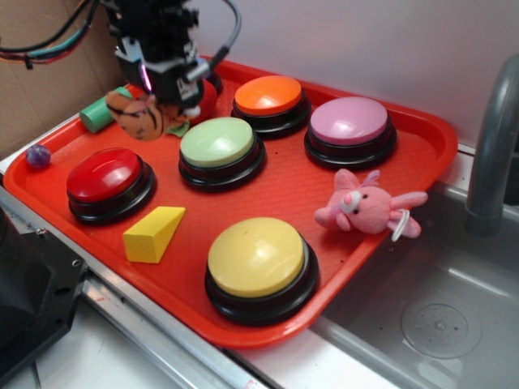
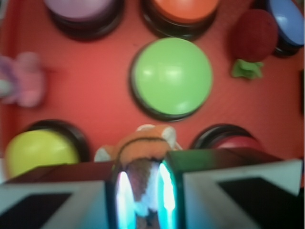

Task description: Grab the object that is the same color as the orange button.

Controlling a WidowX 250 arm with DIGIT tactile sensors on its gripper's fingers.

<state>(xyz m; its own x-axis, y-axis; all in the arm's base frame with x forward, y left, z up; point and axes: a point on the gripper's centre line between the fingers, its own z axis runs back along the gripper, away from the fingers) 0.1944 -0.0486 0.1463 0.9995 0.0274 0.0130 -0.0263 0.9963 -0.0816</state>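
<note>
The small orange plush tiger (image 1: 136, 115) with black stripes hangs above the red tray (image 1: 292, 190), at its far left. My gripper (image 1: 166, 97) is shut on it. In the wrist view the tiger (image 2: 145, 143) is pinched between the two glowing pads, its striped body sticking out ahead of my gripper (image 2: 143, 191). The orange button (image 1: 268, 96) sits at the tray's back, to the right of my gripper; the wrist view shows the orange button (image 2: 183, 8) at the top edge.
On the tray stand a green button (image 1: 217, 143), red button (image 1: 104, 175), yellow button (image 1: 256, 258) and pink-purple button (image 1: 349, 121). A yellow wedge (image 1: 152, 235), pink bunny (image 1: 363, 206), green cylinder (image 1: 99, 115) and red strawberry toy (image 2: 254, 34) lie around. A steel sink (image 1: 442, 316) is at right.
</note>
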